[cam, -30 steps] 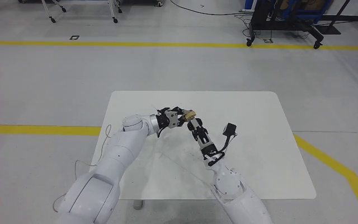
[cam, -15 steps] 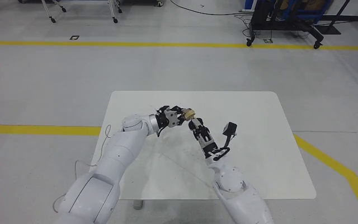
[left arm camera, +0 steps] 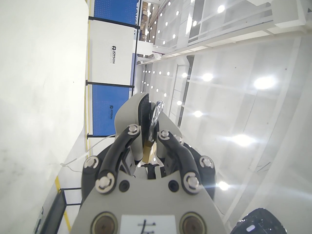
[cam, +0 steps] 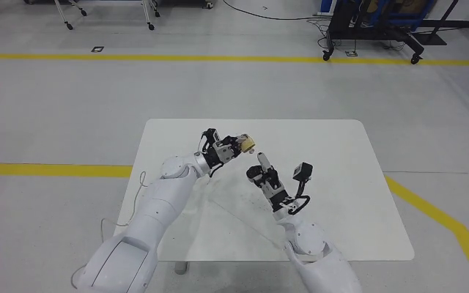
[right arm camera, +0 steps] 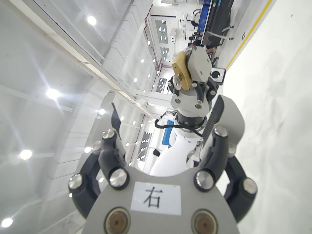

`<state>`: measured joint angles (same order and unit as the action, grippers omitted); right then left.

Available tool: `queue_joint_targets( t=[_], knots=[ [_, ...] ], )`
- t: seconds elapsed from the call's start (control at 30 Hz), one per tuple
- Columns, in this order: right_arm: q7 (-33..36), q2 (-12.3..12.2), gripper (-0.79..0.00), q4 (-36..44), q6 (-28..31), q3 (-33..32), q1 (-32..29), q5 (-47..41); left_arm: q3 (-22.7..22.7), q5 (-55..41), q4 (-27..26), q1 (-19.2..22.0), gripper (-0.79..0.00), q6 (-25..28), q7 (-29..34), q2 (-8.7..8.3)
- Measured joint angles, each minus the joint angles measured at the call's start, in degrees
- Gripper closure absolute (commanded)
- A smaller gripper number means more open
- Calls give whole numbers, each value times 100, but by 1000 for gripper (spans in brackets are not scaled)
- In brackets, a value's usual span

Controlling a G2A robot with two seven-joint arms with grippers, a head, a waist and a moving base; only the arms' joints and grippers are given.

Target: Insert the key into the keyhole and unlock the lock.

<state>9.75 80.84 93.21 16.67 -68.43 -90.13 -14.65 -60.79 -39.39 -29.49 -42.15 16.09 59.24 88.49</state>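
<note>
My left gripper is clamped on the brass lock and holds it up off the table, with the shackle poking out past the grip. My right gripper hangs just short of the lock's keyhole end, its fingers spread wide and empty. The key seems to sit in that end with only its silver head showing, though it may be just the bare cylinder face. If it is the key, nothing holds it, and any tilt of the lock could let it slide out. Closing off-centre on so small a head could knock it loose or pinch the lock's body instead. Turning it could also twist the slick lock round in my left grip.
</note>
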Motion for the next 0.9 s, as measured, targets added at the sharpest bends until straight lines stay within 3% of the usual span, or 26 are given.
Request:
queue_joint_targets(
  t=[0.03,0.17,0.47,0.63,0.9],
  knots=[
    [257,-17,-382,-20,-81,-88,15,-324,-12,13,-30,-22,0,57,-7,-7],
    [824,-73,-277,-121,-399,-384,70,-1003,1,198,-143,-81,0,132,-12,-33],
    [567,-74,-160,-214,-819,-297,256,-750,53,508,-299,-130,0,110,-130,-53],
    [531,-65,-28,-247,-887,-229,326,-769,43,551,-336,-148,0,105,-116,-62],
    [429,-64,-52,-254,-990,-224,347,-839,50,633,-365,-150,0,55,-71,-69]
  ],
)
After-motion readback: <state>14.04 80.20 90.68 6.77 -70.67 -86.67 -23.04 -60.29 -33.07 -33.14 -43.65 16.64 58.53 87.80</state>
